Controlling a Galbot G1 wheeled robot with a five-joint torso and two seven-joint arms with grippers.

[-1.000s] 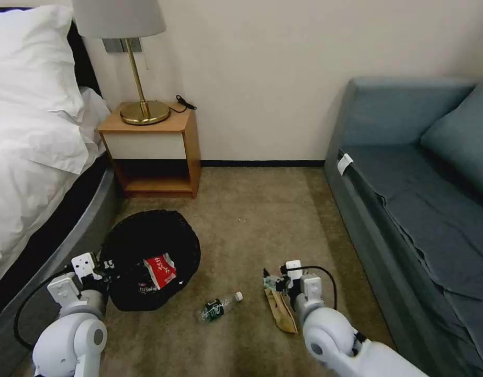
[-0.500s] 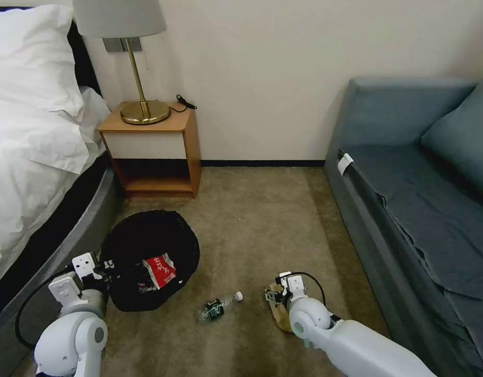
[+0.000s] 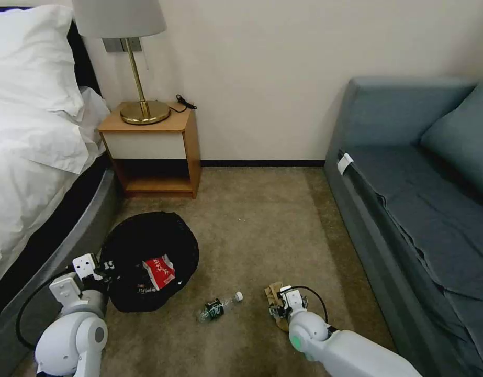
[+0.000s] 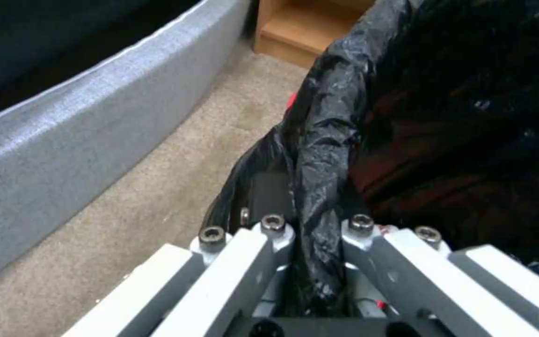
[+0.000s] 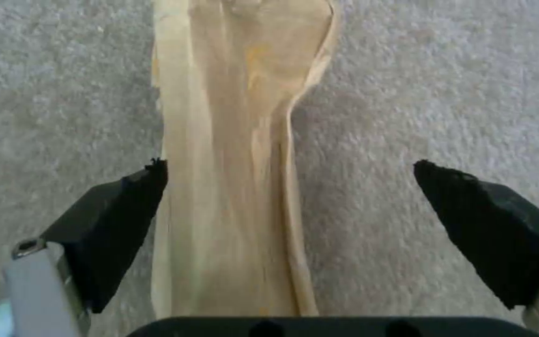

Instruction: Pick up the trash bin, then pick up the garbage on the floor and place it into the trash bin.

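The trash bin (image 3: 147, 246), lined with a crinkled black bag, is held up off the carpet at the left with its mouth toward me. A red-white packet (image 3: 159, 271) lies inside it. My left gripper (image 3: 105, 268) is shut on the bin's rim, and the bag's fold (image 4: 319, 187) is pinched between its fingers (image 4: 269, 234). A brown-yellow wrapper (image 3: 274, 293) lies flat on the floor. My right gripper (image 3: 276, 311) hangs low over it, open, with one black fingertip (image 5: 126, 210) at the wrapper's (image 5: 232, 140) edge and the other out on the carpet. A small clear bottle (image 3: 219, 307) lies between bin and wrapper.
A bed (image 3: 37, 157) with a grey base runs along the left, close to the bin. A wooden nightstand (image 3: 152, 152) with a lamp stands at the wall. A blue-grey sofa (image 3: 424, 209) lines the right. Open carpet (image 3: 257, 220) lies in the middle.
My right arm has come down and back toward me, bringing the open gripper low over the wrapper. The left gripper and the bin have stayed nearly still.
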